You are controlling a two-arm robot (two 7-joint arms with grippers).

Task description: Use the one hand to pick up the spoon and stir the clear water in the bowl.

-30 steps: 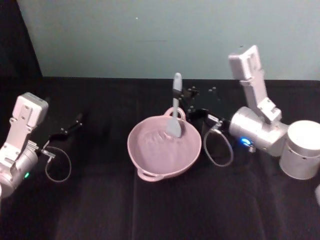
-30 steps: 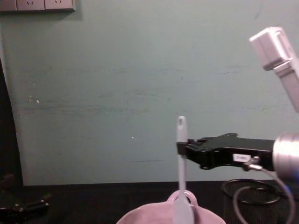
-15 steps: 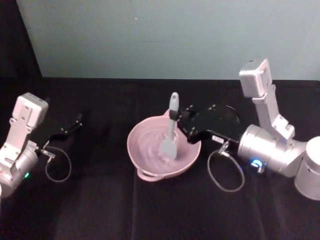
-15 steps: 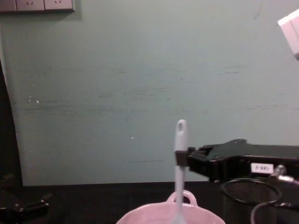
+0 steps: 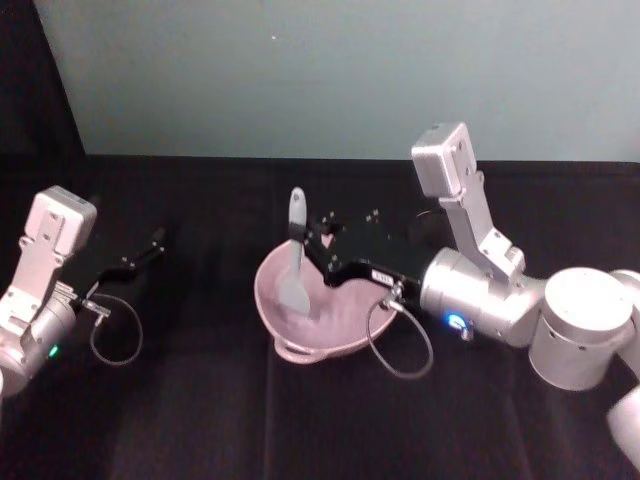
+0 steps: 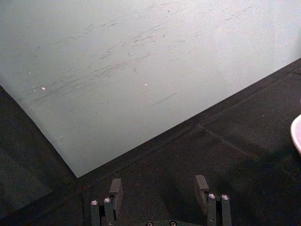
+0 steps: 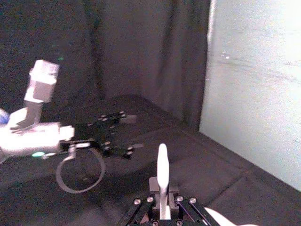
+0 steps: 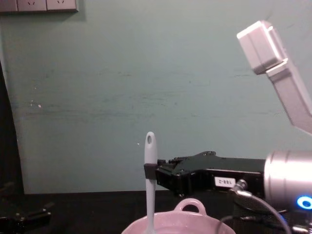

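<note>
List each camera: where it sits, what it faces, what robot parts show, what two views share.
Head: high, looking down at the table; right gripper clamps the spoon in the bowl, left gripper parked left.
Chest: low, facing the wall; right arm enters from the right.
Left wrist: faces the wall past its open fingers.
Right wrist: past the clamped spoon toward the left arm.
Head and chest share spoon and bowl.

Dim scene, soft shadows (wall (image 7: 263, 84) scuffs visible)

Head view: high, looking forward and down on the worktop (image 5: 200, 420). Chest view: low, side-on, facing the wall (image 8: 97, 97). Wrist views: close above the worktop. Head and chest views share bowl (image 5: 335, 330) and spoon (image 5: 294, 265).
</note>
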